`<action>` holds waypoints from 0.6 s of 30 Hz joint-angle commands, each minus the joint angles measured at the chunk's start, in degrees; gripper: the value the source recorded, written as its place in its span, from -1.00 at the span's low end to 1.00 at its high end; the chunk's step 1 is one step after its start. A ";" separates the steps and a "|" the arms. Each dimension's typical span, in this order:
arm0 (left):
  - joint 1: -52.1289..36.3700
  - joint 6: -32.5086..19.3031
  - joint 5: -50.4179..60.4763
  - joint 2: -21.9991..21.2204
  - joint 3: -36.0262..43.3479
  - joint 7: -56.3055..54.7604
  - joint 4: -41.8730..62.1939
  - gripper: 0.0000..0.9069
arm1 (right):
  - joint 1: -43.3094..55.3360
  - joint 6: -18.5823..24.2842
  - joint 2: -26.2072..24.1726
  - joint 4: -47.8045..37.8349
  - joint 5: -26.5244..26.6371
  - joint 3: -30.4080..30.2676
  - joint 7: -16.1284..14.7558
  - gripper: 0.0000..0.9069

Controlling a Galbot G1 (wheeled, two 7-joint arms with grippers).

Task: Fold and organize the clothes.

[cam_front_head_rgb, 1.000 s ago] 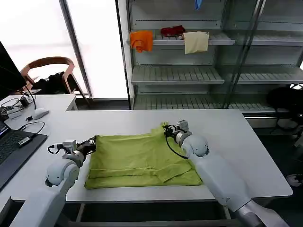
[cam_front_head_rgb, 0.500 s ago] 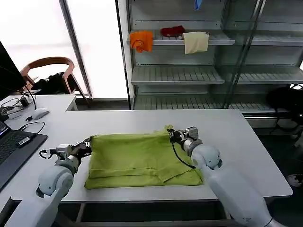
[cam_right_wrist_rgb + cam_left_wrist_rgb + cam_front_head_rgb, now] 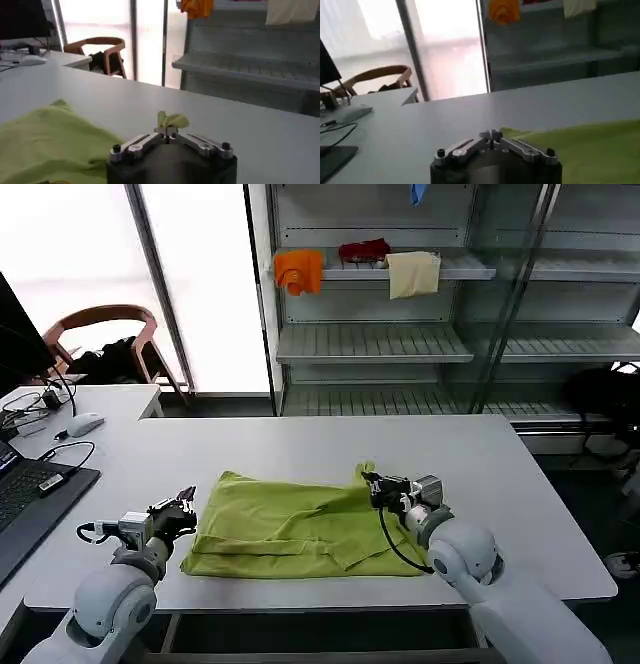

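The lime-green T-shirt (image 3: 300,529) lies rumpled on the white table (image 3: 500,474), its far edge drawn in toward the near side. My right gripper (image 3: 372,482) is shut on the shirt's far right corner. A small tuft of green fabric (image 3: 172,120) sticks up between its closed fingertips (image 3: 161,131). My left gripper (image 3: 187,506) sits at the shirt's left edge with its jaws shut (image 3: 491,135). The green cloth (image 3: 580,150) begins right beside those tips, and I see no fabric pinched between them.
A laptop (image 3: 25,504), cables and a mouse (image 3: 84,423) lie at the table's left end. A wooden chair (image 3: 105,334) stands behind. Metal shelves (image 3: 370,344) at the back hold orange (image 3: 299,270), red (image 3: 364,251) and cream (image 3: 413,273) cloths.
Both grippers have drawn back toward the table's near edge. The right one has dragged the shirt's far right corner along. The shirt's far edge now lies closer in and more wrinkled.
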 commanded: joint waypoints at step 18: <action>-27.02 -1.06 -1.51 -7.54 11.69 9.40 30.89 1.00 | -0.99 0.12 0.56 -0.88 -1.18 0.18 -0.55 -1.00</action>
